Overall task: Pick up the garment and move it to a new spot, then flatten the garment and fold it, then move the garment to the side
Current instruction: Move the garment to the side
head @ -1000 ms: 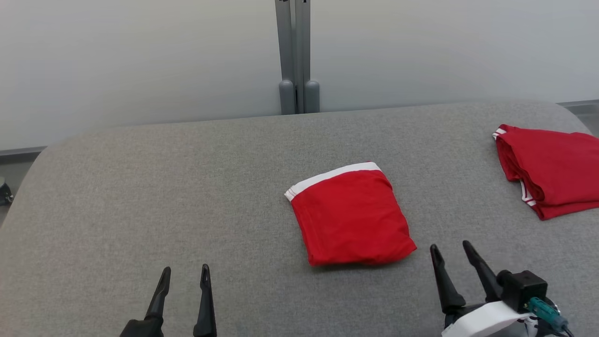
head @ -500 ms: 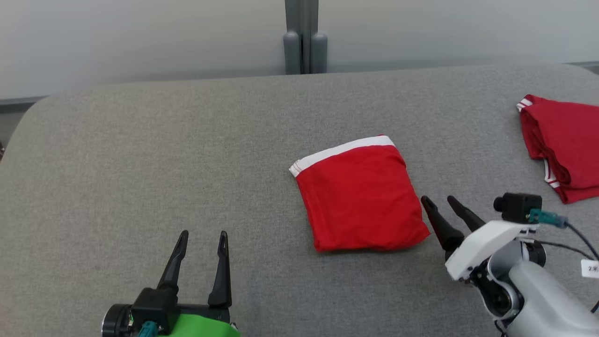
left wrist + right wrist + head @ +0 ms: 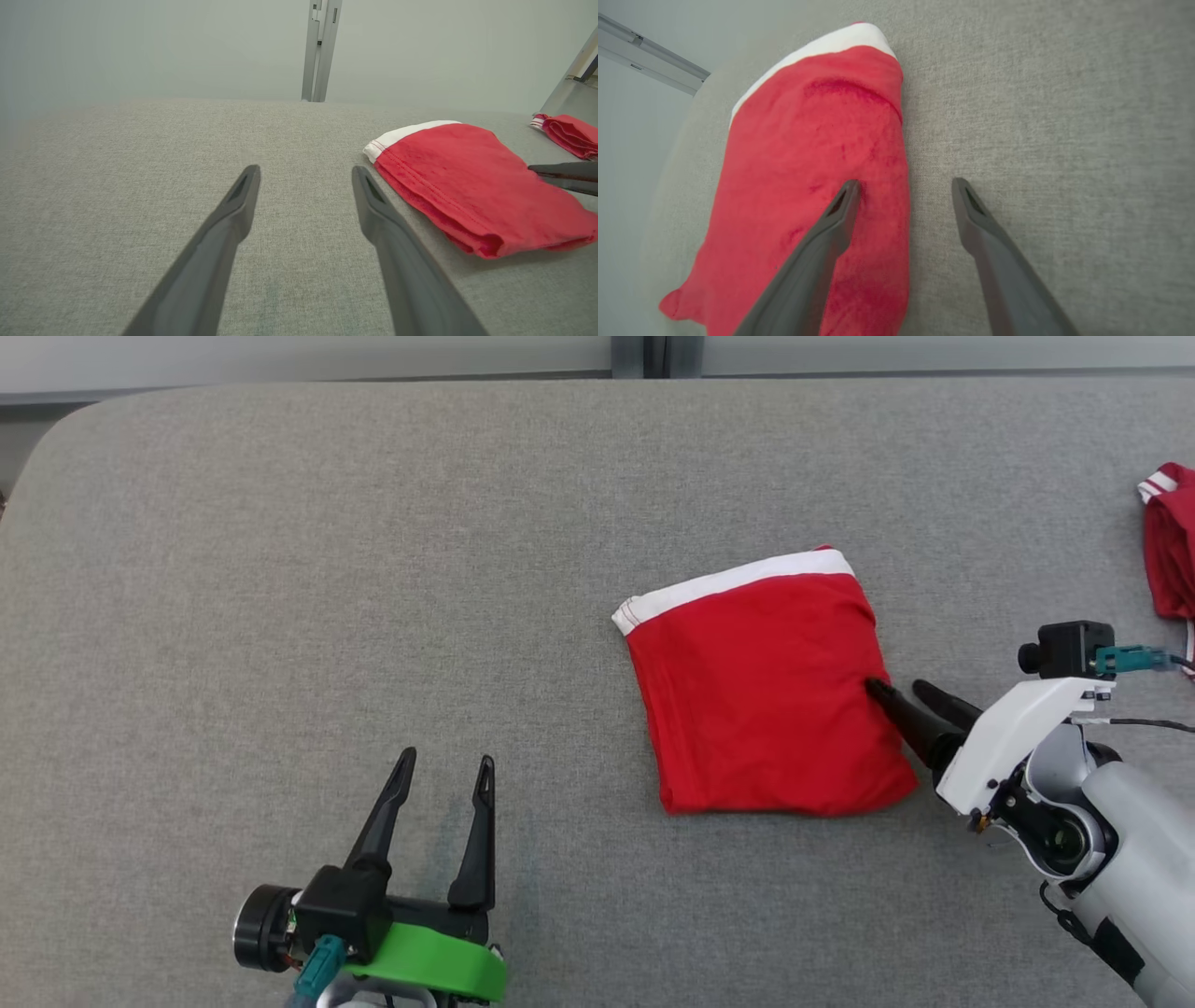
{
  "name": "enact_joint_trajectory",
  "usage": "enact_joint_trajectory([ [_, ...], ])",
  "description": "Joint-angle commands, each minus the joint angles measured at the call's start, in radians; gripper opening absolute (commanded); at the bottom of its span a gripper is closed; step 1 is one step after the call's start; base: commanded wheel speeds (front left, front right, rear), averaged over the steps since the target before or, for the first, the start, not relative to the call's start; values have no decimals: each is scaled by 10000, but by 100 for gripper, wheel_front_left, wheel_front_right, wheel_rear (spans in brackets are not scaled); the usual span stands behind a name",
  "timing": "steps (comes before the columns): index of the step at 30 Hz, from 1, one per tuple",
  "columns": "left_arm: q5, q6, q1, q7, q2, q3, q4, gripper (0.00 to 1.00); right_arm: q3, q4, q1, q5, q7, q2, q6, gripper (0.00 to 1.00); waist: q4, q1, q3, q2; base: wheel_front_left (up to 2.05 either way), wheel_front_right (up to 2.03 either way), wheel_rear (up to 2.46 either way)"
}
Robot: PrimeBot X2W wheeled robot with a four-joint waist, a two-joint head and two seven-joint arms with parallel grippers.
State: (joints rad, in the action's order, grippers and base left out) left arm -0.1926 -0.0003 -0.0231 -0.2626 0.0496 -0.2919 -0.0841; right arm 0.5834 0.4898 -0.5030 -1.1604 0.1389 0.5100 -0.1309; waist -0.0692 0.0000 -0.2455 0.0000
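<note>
two open, empty sets of jaws: the right gripper point(image 3: 896, 686) straddles the right edge of the folded garment point(image 3: 761, 691), centre-right on the worktop point(image 3: 280, 569); the left gripper point(image 3: 446, 757) sits lower left, well apart, the nearer arm.

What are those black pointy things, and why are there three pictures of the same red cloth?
The black pointy things are a robot's fingers. It has two arms, each ending in a two-fingered gripper. One picture comes from a camera on its head, looking down: the left gripper is at the bottom, the right gripper at the edge of the folded red garment. The other two pictures come from cameras on the wrists, looking along each gripper's fingers. Everything lies on a grey table; another red garment sits at the far right. Both grippers are open and hold nothing.
</note>
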Motion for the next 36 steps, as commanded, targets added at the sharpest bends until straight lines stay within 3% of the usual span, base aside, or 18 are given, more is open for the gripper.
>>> enact_joint_trajectory([
  [1,2,-25,-185,-26,21,-35,-45,100,242,134,-157,-70,-64,-32,7,72,-133,0,-214,0,0,0,0],
  [2,8,-17,-202,-26,21,-56,-59,100,398,203,-203,-65,-74,-46,7,48,-125,0,-235,0,0,0,0],
  [3,15,6,-245,-26,21,-77,-80,100,599,313,-253,-95,-54,-86,7,16,-112,0,-257,0,0,0,0],
  [4,17,23,-294,-26,21,-102,-91,100,767,377,-276,-145,-51,-140,7,0,-100,0,-273,0,0,0,0],
  [10,28,82,-411,-26,21,-155,-61,100,1492,644,-680,-79,-593,205,17,0,49,0,-373,0,0,0,0],
  [18,102,-66,-495,-26,21,-172,-52,100,2191,760,-1456,807,-1457,1938,14,0,619,0,-654,0,0,0,0],
  [28,524,-281,-669,-26,26,93,-27,100,2046,1059,-2628,1884,-2245,3749,13,0,1434,0,-1182,0,0,0,0],
  [36,839,-520,-921,-26,29,272,26,100,1548,1770,-3708,2569,-2683,4266,13,0,1752,0,-1803,0,0,0,0],
])
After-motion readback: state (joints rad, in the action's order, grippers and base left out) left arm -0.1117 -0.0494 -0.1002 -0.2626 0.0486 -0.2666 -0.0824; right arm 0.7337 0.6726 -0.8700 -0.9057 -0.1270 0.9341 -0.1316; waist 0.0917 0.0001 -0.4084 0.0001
